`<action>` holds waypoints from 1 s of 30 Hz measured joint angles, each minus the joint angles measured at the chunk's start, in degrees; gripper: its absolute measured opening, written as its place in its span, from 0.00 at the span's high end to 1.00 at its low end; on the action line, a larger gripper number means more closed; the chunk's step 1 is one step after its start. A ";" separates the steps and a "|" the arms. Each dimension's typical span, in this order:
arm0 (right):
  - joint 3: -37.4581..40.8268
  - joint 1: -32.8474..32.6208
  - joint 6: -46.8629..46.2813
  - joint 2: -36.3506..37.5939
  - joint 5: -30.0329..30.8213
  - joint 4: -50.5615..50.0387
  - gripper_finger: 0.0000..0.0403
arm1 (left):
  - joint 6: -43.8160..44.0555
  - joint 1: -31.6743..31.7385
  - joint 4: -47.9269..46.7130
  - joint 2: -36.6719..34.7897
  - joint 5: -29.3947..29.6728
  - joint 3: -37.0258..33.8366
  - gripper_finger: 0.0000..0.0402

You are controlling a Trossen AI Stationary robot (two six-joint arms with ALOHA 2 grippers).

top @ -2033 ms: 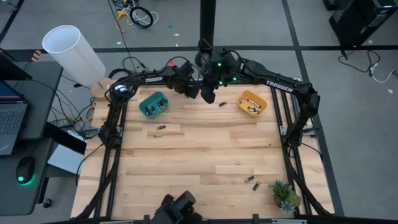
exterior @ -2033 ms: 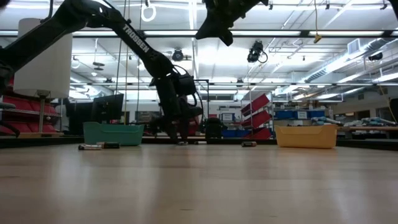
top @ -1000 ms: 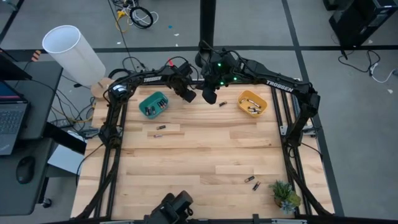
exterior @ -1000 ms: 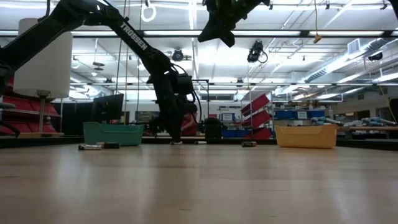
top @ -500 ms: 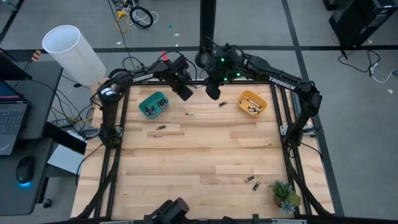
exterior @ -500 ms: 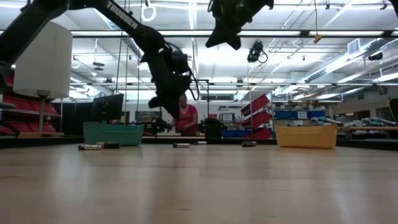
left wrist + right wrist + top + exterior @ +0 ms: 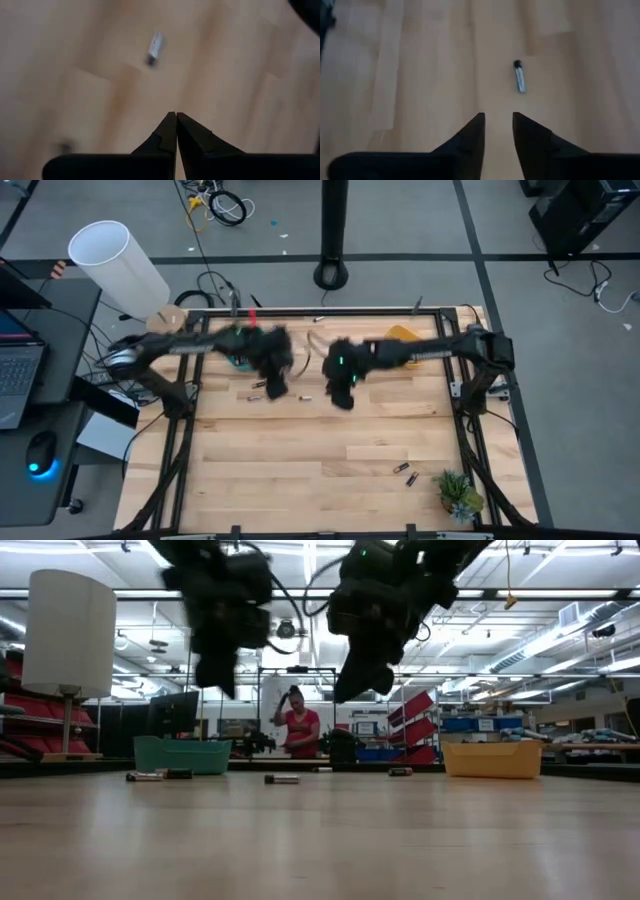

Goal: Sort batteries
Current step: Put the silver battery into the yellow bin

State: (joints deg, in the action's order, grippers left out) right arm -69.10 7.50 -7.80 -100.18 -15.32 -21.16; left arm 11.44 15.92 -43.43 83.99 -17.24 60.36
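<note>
My left gripper (image 7: 176,116) has its two dark fingers pressed tip to tip with nothing between them, hanging above bare wood; a single battery (image 7: 156,48) lies on the boards ahead of it, in the upper middle of that wrist picture. In the high view the same gripper (image 7: 276,388) sits just left of centre in the upper half, blurred, with a small battery (image 7: 303,397) on the table between it and the other arm.

My right gripper (image 7: 498,118) shows a narrow gap between its fingers, nothing held, and one silvery battery with a dark end (image 7: 519,78) lies beyond the tips (upper right of centre in that wrist picture). From above it (image 7: 341,396) is just right of centre, close beside the left one.

Outward from there: two batteries (image 7: 403,472) lie at the lower right near a small potted plant (image 7: 458,495). In the low view a battery (image 7: 281,779) lies mid-table, two more (image 7: 158,775) in front of the teal bin (image 7: 181,754) at left, one (image 7: 400,771) left of the orange bin (image 7: 492,758) at right. A person in red (image 7: 301,730) stands in the room behind.
</note>
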 joint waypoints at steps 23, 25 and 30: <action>4.26 -15.10 2.61 -21.61 12.85 34.99 0.54 | 46.80 -38.14 13.40 -17.71 31.13 -17.62 0.94; 4.26 -15.21 2.88 -21.71 12.92 34.83 0.57 | 47.33 -38.86 13.30 -17.71 31.19 -17.62 0.94; 4.35 -15.31 5.50 -21.70 12.88 35.11 0.67 | 47.85 -39.73 13.52 -17.71 31.20 -17.62 0.94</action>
State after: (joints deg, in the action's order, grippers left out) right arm -64.75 -7.80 -2.30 -121.89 -2.44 13.95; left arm 59.30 -23.81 -29.91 66.28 13.96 42.74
